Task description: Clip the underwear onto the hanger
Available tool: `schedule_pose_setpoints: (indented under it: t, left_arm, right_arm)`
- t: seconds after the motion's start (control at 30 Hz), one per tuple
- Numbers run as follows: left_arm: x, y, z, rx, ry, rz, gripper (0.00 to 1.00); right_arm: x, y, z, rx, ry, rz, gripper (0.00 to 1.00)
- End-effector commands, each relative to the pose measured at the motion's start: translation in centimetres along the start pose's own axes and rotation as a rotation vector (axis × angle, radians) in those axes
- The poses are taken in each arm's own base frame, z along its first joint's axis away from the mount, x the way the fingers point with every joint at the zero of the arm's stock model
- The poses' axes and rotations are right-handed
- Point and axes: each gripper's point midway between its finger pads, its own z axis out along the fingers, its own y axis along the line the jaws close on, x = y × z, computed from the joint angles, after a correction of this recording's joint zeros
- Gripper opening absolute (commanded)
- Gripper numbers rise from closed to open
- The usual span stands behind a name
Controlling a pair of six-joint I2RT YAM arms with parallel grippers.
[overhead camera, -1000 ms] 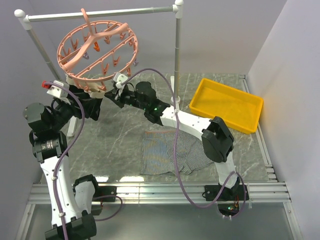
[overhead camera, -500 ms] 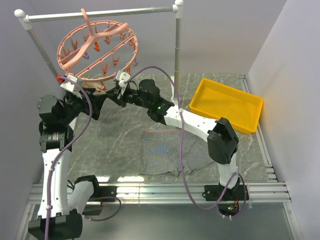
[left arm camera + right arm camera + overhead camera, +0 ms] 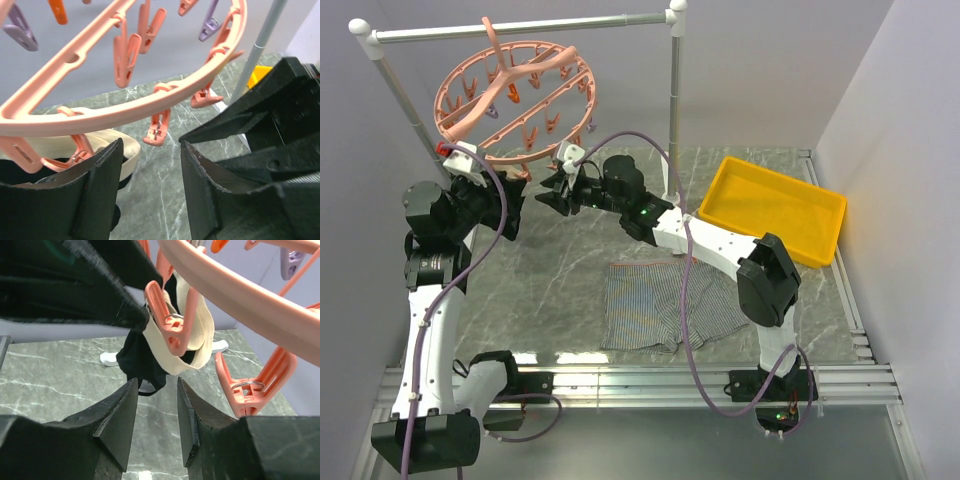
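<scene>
Marble tabletop (image 3: 560,280): underwear (image 3: 660,310) above it, hanging from hanger (image 3: 515,95). Left gripper (image 3: 151,150), right gripper (image 3: 156,385) beside hanger, jaws apart, empty. Best: stay at hanger height, pinch next clip, fasten waistband

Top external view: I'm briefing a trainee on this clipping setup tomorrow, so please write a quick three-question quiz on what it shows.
1. True or false: the underwear already hangs from the hanger.
2. What colour is the tray? A yellow, B blue, C green.
3. Fill in: the right tool is ___ and holds nothing.

Key: 1 true; 2 A; 3 open.
</scene>
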Motion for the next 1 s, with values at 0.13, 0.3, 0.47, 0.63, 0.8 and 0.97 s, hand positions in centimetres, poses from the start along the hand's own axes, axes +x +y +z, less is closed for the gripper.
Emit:
schedule_pose_setpoints:
  t: [0.13, 0.3, 0.47, 0.63, 0.8, 0.97]
  left_arm:
    - [-3.3, 0.9, 0.1, -0.063, -0.095, 0.015, 0.48]
    - [-3.4, 1.3, 0.5, -0.072, -0.092, -0.001, 0.41]
    - [-3.3, 1.1, 0.6, -0.063, -0.088, -0.007, 0.30]
    - [-3.1, 0.7, 0.2, -0.052, -0.074, 0.002, 0.16]
    - [-2.8, 0.1, -0.4, -0.029, -0.053, 0.006, 0.10]
    - [-2.8, -0.8, -0.8, 0.005, -0.040, 0.001, 0.08]
  right_arm:
    - [-4.4, -0.3, -1.2, -0.009, -0.076, -0.048, 0.45]
    - [-4.4, -0.1, -1.0, -0.016, -0.078, -0.043, 0.45]
    - [-4.6, -0.3, -1.0, -0.013, -0.083, -0.049, 0.46]
    - [-5.3, -0.5, -0.7, -0.014, -0.099, -0.050, 0.48]
    - [-5.8, -0.4, -0.2, -0.026, -0.116, -0.032, 0.50]
    - [-6.7, -0.9, 0.7, -0.021, -0.145, -0.022, 0.51]
